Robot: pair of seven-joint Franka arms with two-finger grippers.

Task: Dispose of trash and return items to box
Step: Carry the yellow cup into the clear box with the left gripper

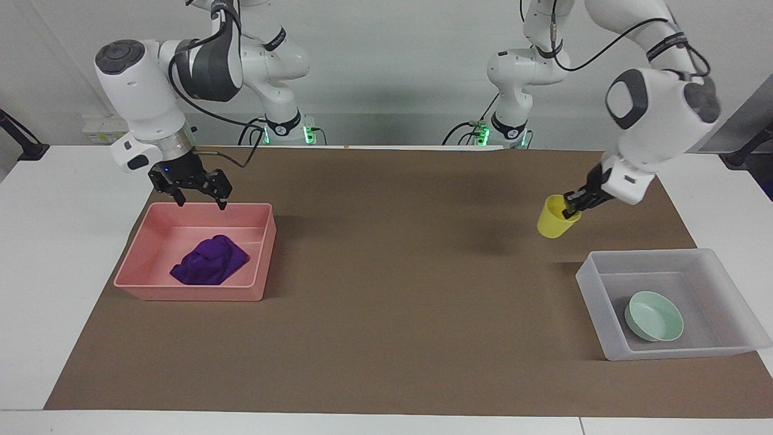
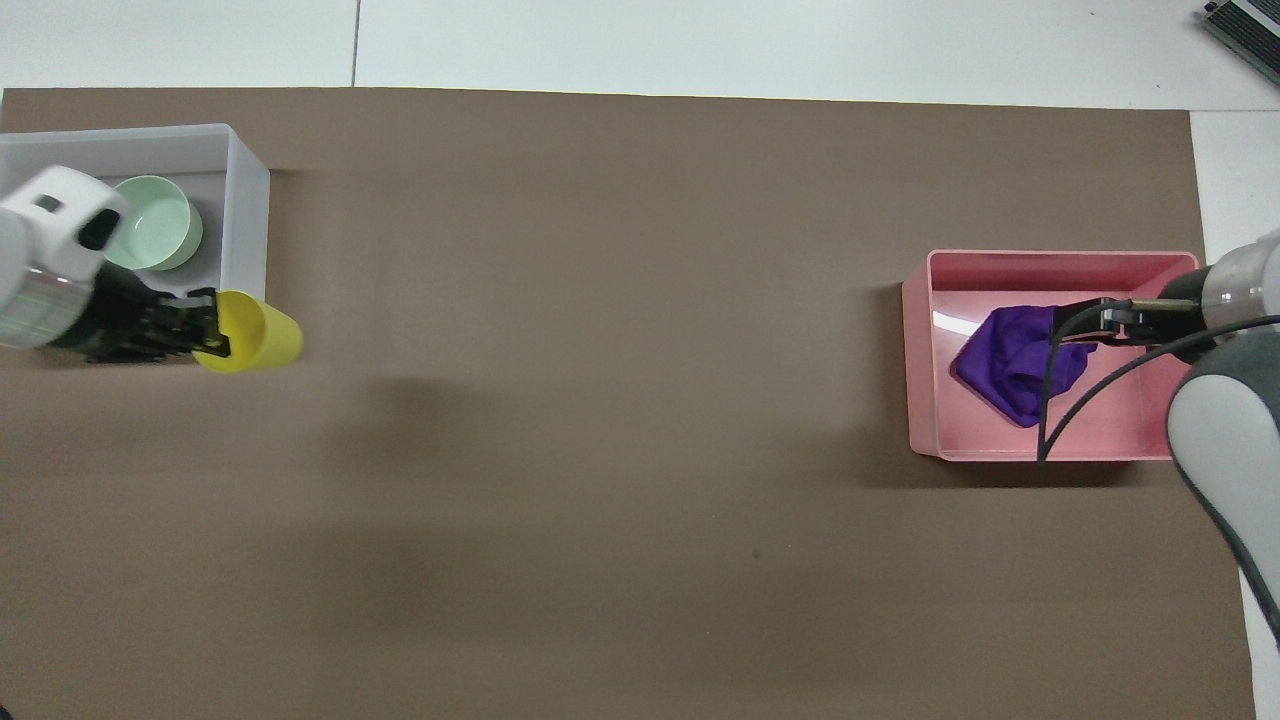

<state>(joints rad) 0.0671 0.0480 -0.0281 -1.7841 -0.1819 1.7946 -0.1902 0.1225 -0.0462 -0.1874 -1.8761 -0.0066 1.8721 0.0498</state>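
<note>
My left gripper (image 1: pixel 570 210) is shut on the rim of the yellow cup (image 1: pixel 554 225) and holds it tilted in the air, over the mat just beside the frosted box (image 1: pixel 595 302). In the overhead view the cup (image 2: pixel 255 333) and the left gripper (image 2: pixel 205 330) sit at the box's (image 2: pixel 245 200) corner. The mint-green bowl (image 1: pixel 655 315) lies in the box, and it also shows in the overhead view (image 2: pixel 155 222). The purple rag (image 1: pixel 210 261) lies crumpled in the pink tray (image 1: pixel 187 293). My right gripper (image 1: pixel 202 203) is open and empty, raised over the tray.
A brown mat (image 1: pixel 386 314) covers the table between the pink tray (image 2: pixel 1050 258) at the right arm's end and the box at the left arm's end. The rag (image 2: pixel 1010 358) is partly covered by the right gripper (image 2: pixel 1090 325) in the overhead view.
</note>
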